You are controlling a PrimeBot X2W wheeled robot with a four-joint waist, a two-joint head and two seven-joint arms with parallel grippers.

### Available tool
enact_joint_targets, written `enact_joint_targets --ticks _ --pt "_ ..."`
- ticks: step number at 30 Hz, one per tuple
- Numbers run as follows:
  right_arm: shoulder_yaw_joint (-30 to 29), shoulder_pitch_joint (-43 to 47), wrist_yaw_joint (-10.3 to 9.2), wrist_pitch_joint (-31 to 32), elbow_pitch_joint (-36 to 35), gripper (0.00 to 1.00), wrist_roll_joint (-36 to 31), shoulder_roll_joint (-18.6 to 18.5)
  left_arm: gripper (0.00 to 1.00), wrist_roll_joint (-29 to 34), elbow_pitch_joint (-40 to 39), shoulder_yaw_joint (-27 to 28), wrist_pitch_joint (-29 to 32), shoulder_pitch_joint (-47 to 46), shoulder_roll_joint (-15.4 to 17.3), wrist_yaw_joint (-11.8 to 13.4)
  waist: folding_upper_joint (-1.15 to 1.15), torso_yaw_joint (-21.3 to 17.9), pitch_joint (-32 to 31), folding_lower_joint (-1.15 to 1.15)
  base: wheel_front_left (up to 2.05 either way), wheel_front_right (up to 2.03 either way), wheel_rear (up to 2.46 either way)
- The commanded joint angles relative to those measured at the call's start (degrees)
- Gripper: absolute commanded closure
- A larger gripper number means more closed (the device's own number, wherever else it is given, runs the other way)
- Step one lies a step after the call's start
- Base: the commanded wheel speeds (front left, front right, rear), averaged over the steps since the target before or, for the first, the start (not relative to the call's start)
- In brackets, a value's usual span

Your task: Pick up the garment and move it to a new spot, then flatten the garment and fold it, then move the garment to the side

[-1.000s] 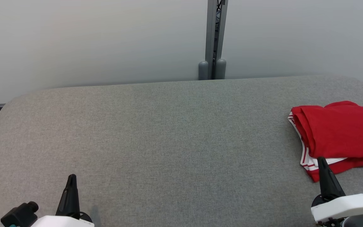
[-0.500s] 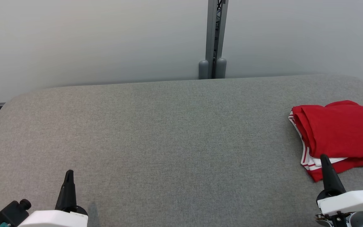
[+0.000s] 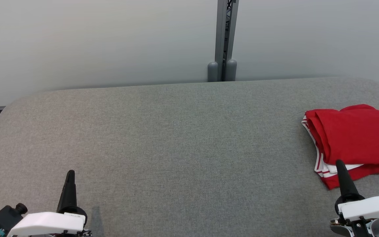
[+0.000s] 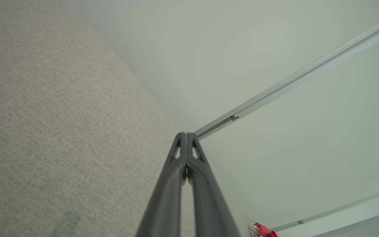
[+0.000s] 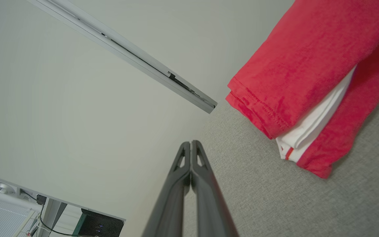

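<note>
Worktop (image 3: 176, 141): grey woven fabric cover, matte, with rounded far corners.

Garment (image 3: 357, 138): red soft cloth with white striped trim, folded into a compact stack. It lies flat at the worktop's right side, partly cut off by the head view's edge. A white layer shows between the red folds at the near end.

Left tool (image 3: 70, 172): fingers pressed together, empty, over bare worktop at the near left.

Right tool (image 3: 339, 162): fingers together, empty, near the garment's near corner, not touching it.
</note>
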Motion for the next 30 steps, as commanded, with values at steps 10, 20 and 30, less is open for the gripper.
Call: enact_joint_targets --ticks 10,20,30 --pt "-1.24 -1.51 0.01 1.93 -0.46 1.0 6.59 0.01 1.0 -7.08 -0.31 0.67 1.71 -2.36 0.44 -0.5 0.0 0.05 0.16 0.0 0.0 0.0 0.0" --pt "-2.06 -1.9 0.01 3.44 -0.41 1.0 11.78 0.32 1.0 -12.6 -0.12 1.0 3.12 -3.26 0.47 -0.72 0.0 0.09 0.31 0.0 0.0 0.0 0.0" --pt "-2.76 -2.08 0.01 4.78 -0.33 1.0 16.62 0.6 1.0 -17.76 0.06 1.3 4.45 -4.06 0.51 -0.85 0.0 0.13 0.47 0.0 0.0 0.0 0.0"
